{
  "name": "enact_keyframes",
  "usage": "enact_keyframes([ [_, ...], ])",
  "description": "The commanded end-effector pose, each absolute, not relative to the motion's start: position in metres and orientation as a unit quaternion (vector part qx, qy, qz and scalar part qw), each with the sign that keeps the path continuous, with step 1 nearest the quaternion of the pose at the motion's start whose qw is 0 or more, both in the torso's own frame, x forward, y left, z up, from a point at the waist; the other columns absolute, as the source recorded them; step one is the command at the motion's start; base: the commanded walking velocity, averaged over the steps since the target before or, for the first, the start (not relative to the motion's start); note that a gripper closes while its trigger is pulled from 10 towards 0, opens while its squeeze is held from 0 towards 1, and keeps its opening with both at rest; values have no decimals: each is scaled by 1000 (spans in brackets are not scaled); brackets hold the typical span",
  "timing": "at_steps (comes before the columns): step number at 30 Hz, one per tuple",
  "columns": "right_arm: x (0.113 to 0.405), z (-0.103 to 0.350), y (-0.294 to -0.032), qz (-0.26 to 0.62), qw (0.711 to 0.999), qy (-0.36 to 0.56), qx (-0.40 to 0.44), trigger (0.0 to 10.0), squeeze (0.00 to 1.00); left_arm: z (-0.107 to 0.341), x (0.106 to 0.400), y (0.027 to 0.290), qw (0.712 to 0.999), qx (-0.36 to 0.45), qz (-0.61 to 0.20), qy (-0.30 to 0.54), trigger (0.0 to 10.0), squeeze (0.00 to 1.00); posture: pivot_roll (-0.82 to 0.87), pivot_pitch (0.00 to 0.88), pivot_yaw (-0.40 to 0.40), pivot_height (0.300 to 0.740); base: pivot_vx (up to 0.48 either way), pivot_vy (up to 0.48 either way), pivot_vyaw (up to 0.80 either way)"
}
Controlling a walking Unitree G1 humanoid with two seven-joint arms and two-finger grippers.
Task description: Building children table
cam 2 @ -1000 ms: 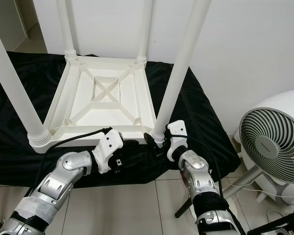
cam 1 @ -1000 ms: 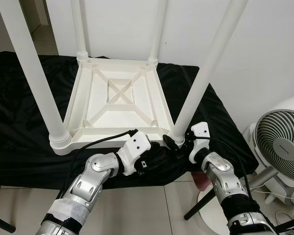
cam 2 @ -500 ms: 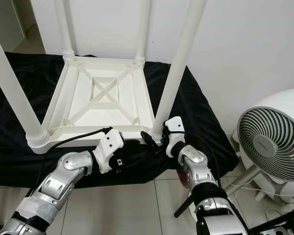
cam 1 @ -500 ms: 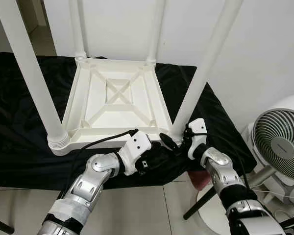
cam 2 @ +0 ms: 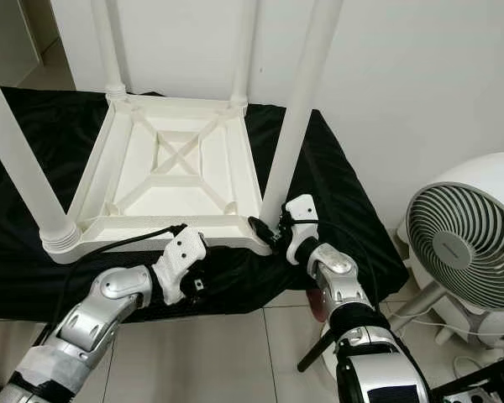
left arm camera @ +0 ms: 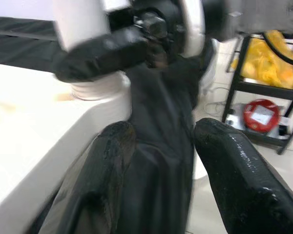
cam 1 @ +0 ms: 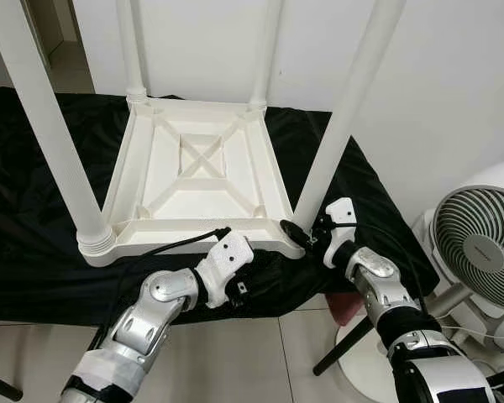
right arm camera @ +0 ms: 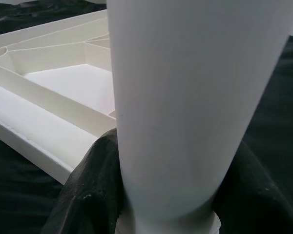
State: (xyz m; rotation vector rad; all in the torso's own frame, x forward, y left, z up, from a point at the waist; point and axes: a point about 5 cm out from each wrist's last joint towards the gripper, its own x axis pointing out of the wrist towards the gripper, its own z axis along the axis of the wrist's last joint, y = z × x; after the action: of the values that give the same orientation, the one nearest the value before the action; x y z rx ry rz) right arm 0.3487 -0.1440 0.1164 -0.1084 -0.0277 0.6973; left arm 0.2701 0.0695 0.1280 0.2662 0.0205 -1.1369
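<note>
Right gripper (cam 2: 273, 235) clamped round near-right leg (cam 1: 340, 126) at upturned table top (cam 1: 197, 180) — presumably to seat it; left gripper (left arm camera: 156, 146) beside, fingers apart — unloaded.

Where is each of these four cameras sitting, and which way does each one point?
Left eye view and right eye view: on the head, looking forward and down at the upturned white plastic children's table on black cloth; both silver arms show.
Left wrist view: on the left wrist, looking along the left end effector, open, toward the right end effector.
Right wrist view: on the right wrist, facing the near right white table leg between its fingers.
Both wrist views share that leg's base.
</note>
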Motion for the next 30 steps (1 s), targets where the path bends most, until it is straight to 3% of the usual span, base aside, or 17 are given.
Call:
enact_keyframes([
  [1, 342, 99, -146, 353, 932, 25, -71, 2235, 0, 127, 265, 66, 811, 130, -571, 17, 10000, 0, 88, 0, -116, 740, 0, 0, 0],
  [2, 342, 100, -147, 347, 935, 26, -62, 10000, 0, 127, 266, 66, 814, 132, -566, 15, 10000, 0, 89, 0, -125, 740, 0, 0, 0],
  [15, 326, 92, -123, 241, 970, 6, -23, 10000, 0, 125, 264, 70, 824, 130, -551, 21, 10000, 0, 83, 0, -132, 740, 0, 0, 0],
  [18, 323, 95, -120, 139, 989, 2, 41, 10000, 0, 124, 263, 71, 823, 132, -551, 23, 10000, 0, 83, 0, -132, 740, 0, 0, 0],
  [25, 313, 90, -125, -13, 999, 30, 33, 10000, 0, 125, 264, 72, 824, 133, -551, 24, 10000, 0, 81, 0, -132, 740, 0, 0, 0],
  [30, 306, 86, -125, -54, 997, 41, 40, 10000, 0, 125, 264, 73, 823, 134, -551, 25, 10000, 0, 81, 0, -135, 740, 0, 0, 0],
])
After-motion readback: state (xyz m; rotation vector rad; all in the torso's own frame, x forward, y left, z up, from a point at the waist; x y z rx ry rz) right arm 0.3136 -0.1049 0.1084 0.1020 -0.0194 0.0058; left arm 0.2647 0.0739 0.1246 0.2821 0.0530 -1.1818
